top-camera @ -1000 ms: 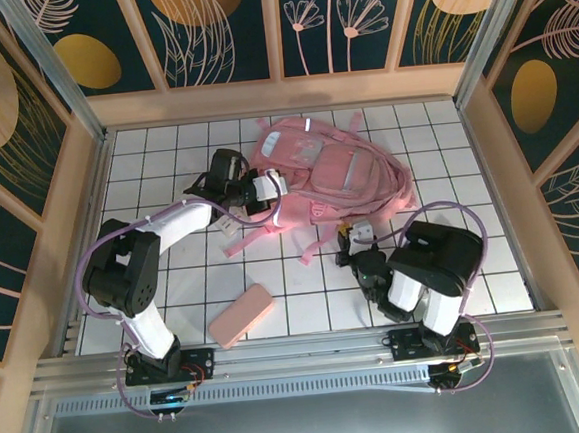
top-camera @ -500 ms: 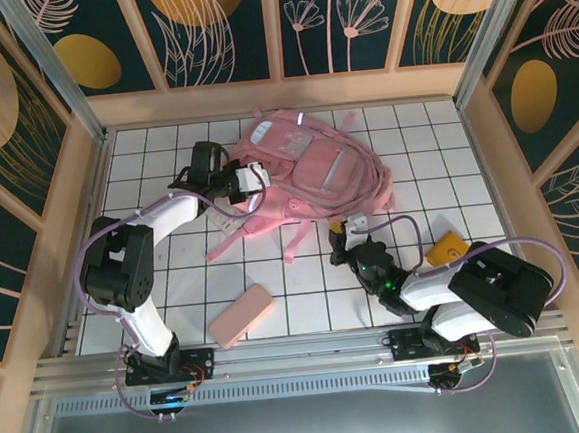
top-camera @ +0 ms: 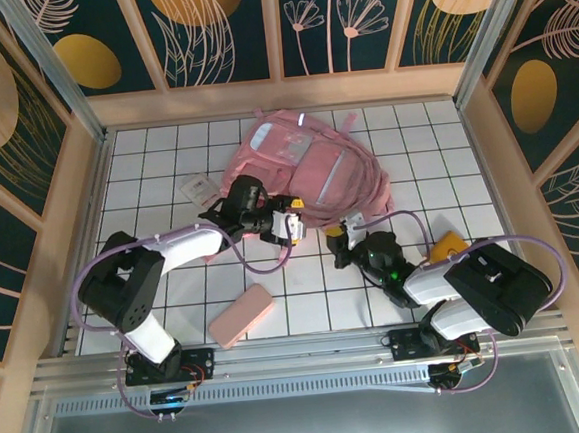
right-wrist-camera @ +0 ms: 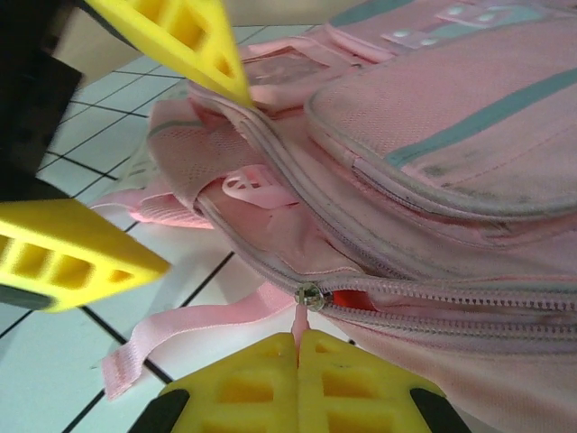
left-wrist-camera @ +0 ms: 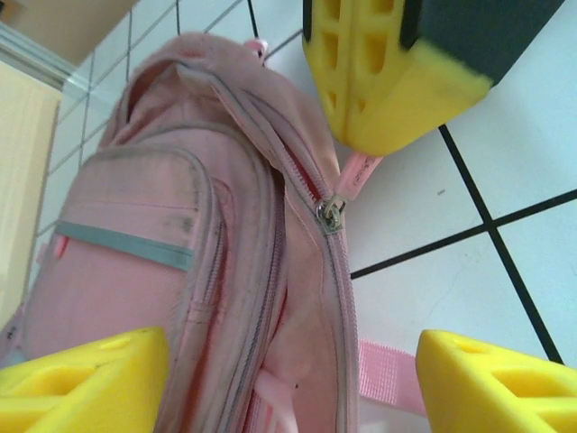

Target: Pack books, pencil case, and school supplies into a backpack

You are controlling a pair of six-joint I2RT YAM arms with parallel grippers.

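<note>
While the pink backpack (top-camera: 311, 165) lies toward the far middle of the tiled table (top-camera: 144, 148), the right gripper (right-wrist-camera: 297, 365) is clamped on the pink zipper pull (right-wrist-camera: 297, 320) at the bag's near edge. The left gripper (top-camera: 292, 224) hangs just beside it, jaws spread and holding nothing.

The step in hand appears to be unzipping the main compartment. The pencil case (top-camera: 241, 315) lies well apart near the left arm's base, the clear packet (top-camera: 195, 190) lies left of the bag, and an orange item (top-camera: 447, 247) sits by the right arm.

The next move likely calls for the left gripper to pin the fabric beside the slider (left-wrist-camera: 332, 212), so the right can draw the zipper along without dragging the bag.

How far the zipper is open is hard to judge, as its track runs out of both wrist views. A reddish glimpse in the gap cannot be identified. The right arm partly covers the orange item.
</note>
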